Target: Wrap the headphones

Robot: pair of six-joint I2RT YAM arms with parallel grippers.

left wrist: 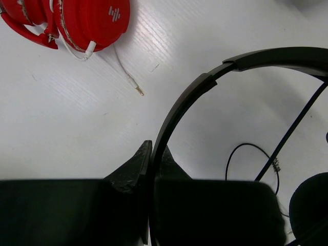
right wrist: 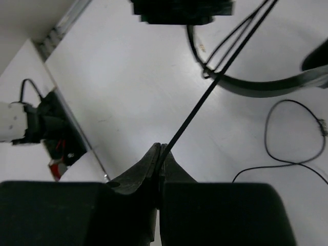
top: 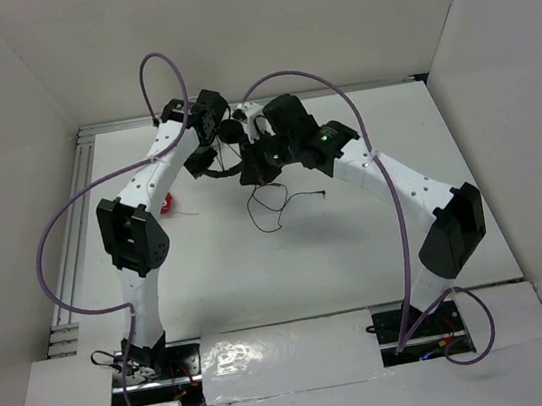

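The black headphones (top: 224, 167) hang above the table at the back, between my two grippers. My left gripper (left wrist: 154, 149) is shut on the thin black headband (left wrist: 195, 88), which arcs up to the right. A round black earcup (left wrist: 313, 205) shows at the lower right of the left wrist view. My right gripper (right wrist: 160, 149) is shut on the thin black cord (right wrist: 205, 96), which runs taut up to the headband (right wrist: 266, 88). The rest of the cord (top: 273, 205) lies in loose loops on the table.
Red headphones (left wrist: 82, 20) with a white cable and plug (left wrist: 134, 88) lie on the table left of the black ones; they also show in the top view (top: 168, 205). White walls enclose the table on three sides. A metal rail (top: 77, 190) runs along the left edge.
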